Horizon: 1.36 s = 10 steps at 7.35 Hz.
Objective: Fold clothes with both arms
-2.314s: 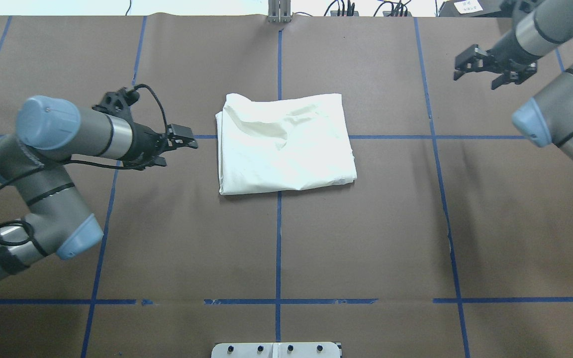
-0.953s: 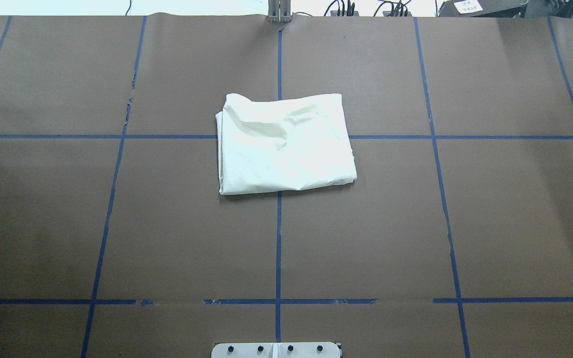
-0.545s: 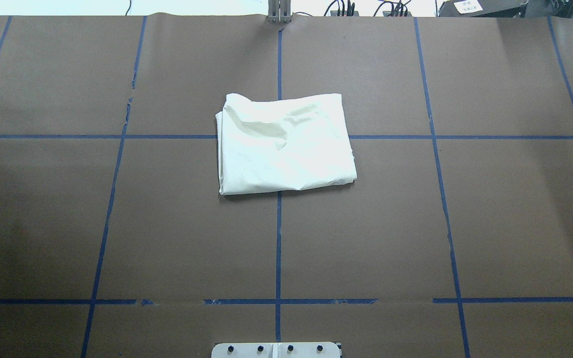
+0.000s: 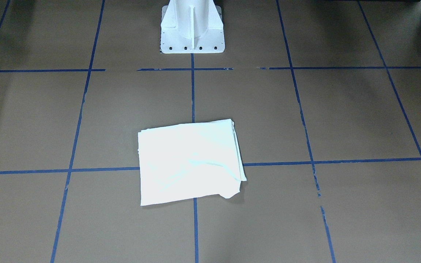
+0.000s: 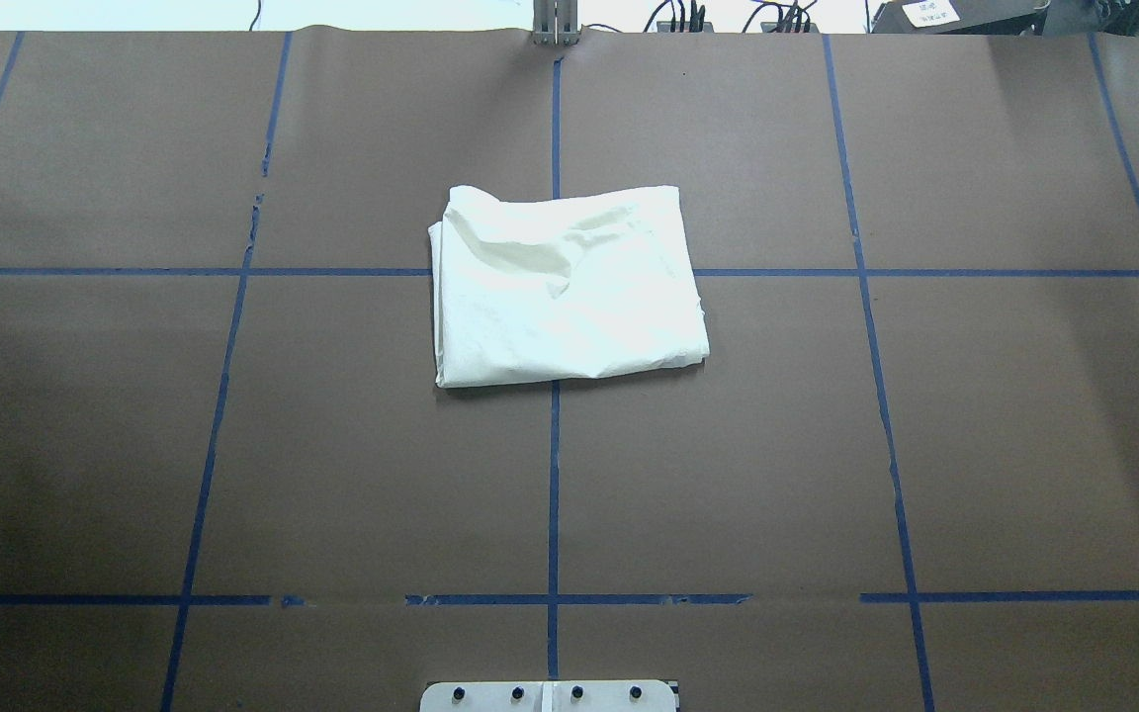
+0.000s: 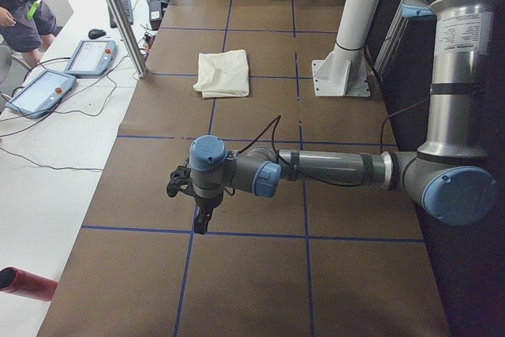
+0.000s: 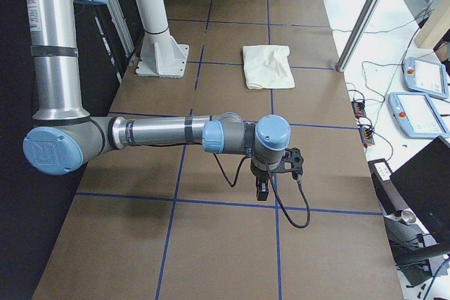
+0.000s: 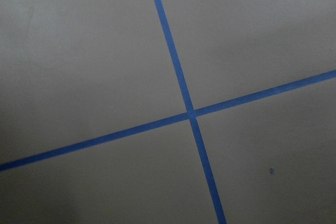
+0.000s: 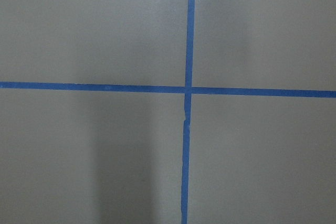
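The folded cream-white shirt (image 5: pixel 569 297) lies at the middle of the brown tabletop (image 5: pixel 332 465). My black left end effector (image 6: pixel 200 223) and right end effector (image 7: pixel 261 192) hang well apart from it; I cannot tell their opening.

Overhead camera sits high behind the robot, looking forward and down on the brown paper-covered table with blue tape grid lines (image 5: pixel 777 445), folded cream-white shirt (image 5: pixel 569 297) dead centre. Front camera faces back from across the table, steeply down — white metal pedestal base (image 4: pixel 192 29) at its top edge, sharing that shirt and the middle squares with the overhead. Left-end camera looks along the table, grey tubular left arm (image 6: pixel 331 167) large and near, shirt far off. Right-end camera mirrors it, grey tubular right arm (image 7: pixel 162 131) up close. Both wrist cameras point down, well above the paper — the left one frames a slanted blue tape crossing (image 8: pixel 191 113), the right one a squared blue tape crossing (image 9: pixel 187 89)
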Available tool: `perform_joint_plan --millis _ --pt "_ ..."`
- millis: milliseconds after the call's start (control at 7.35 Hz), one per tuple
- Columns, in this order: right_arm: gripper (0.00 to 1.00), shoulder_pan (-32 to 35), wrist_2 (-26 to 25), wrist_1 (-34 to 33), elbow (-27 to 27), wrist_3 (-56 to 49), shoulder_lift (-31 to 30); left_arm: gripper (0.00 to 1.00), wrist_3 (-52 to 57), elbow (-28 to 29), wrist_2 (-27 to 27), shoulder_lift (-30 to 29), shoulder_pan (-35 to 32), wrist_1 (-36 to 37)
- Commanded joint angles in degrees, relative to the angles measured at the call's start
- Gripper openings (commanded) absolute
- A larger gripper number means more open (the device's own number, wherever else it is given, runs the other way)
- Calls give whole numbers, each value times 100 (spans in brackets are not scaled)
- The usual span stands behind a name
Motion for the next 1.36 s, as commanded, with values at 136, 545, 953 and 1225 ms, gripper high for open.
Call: perform_joint_plan --millis 136,545,953,1225 --pt "100 160 -2 -18 99 2 -65 100 7 -158 -5 66 -7 315" --pt "100 178 -46 69 -77 -86 -354 100 16 -141 4 75 -7 262" --pt "100 178 -46 166 -121 -16 -372 100 16 -88 -5 75 -7 253" --pt "100 178 -46 166 -121 -7 -372 100 16 -79 4 75 -7 253"
